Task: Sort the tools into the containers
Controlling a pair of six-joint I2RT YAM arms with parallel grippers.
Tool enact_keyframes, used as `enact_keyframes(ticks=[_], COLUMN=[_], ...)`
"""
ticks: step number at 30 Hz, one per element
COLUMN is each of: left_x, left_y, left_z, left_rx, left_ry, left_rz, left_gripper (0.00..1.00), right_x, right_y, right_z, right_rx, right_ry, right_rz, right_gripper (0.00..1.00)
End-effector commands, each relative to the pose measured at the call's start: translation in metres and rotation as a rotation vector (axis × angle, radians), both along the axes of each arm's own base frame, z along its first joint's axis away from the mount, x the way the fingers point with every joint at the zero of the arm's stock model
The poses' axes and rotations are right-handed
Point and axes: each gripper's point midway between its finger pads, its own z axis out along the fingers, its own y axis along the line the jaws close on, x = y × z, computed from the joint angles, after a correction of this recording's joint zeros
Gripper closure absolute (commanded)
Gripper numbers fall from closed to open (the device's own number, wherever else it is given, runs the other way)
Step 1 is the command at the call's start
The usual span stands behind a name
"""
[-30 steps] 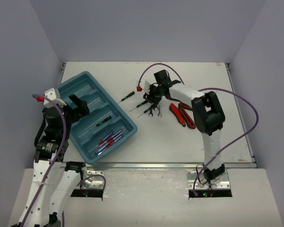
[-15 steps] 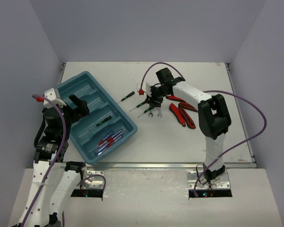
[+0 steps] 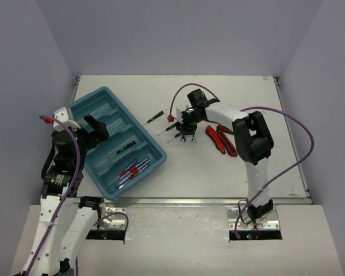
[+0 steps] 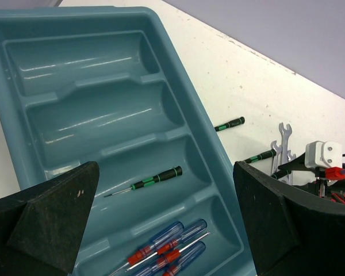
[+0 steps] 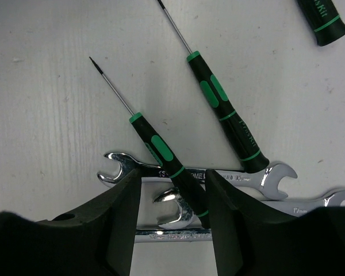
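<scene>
The teal tray (image 3: 100, 109) lies at the left. One of its compartments holds a black green-marked screwdriver (image 4: 155, 179) and the nearest one holds blue-and-red screwdrivers (image 4: 172, 244). My left gripper (image 4: 165, 192) hangs wide open above them, holding nothing. My right gripper (image 5: 173, 184) is low over the table (image 3: 184, 125). Its jaws stand apart astride the handle of a black screwdriver (image 5: 161, 149), which lies across silver wrenches (image 5: 118, 167). A second black screwdriver (image 5: 224, 112) lies just beside it and a third (image 3: 154, 117) lies farther left.
Red-handled pliers (image 3: 221, 140) lie on the white table to the right of the right gripper. The tray's two far compartments (image 4: 92, 63) hold nothing. Grey walls close the table at the back and sides.
The right arm's elbow swung right, then back left, while its gripper stayed low over the same screwdrivers and wrenches. The left arm has not moved.
</scene>
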Motion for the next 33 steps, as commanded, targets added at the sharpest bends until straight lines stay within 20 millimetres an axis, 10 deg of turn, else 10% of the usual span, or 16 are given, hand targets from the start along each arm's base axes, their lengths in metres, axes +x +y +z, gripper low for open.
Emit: enact_keyframes(ticks=[1,24,33], left_x=[0.004,0.002,0.002], left_y=[0.000,-0.001,0.000], left_z=[0.017,0.021,0.021], left_rx=[0.005,0.003,0.004], left_ry=[-0.058,-0.076,-0.075], left_rz=[-0.009,-0.013,-0.010], left_gripper=[0.00,0.00,0.00], right_x=[0.004,0.003,0.006], right_y=[0.007,0.002,0.005], right_z=[0.000,-0.017,0.006], right_rx=[0.029,-0.014,0.025], right_ry=[-0.032,-0.063,-0.121], right_rz=[0.035,0.051,0.055], right_gripper=[0.53,0.71,0.94])
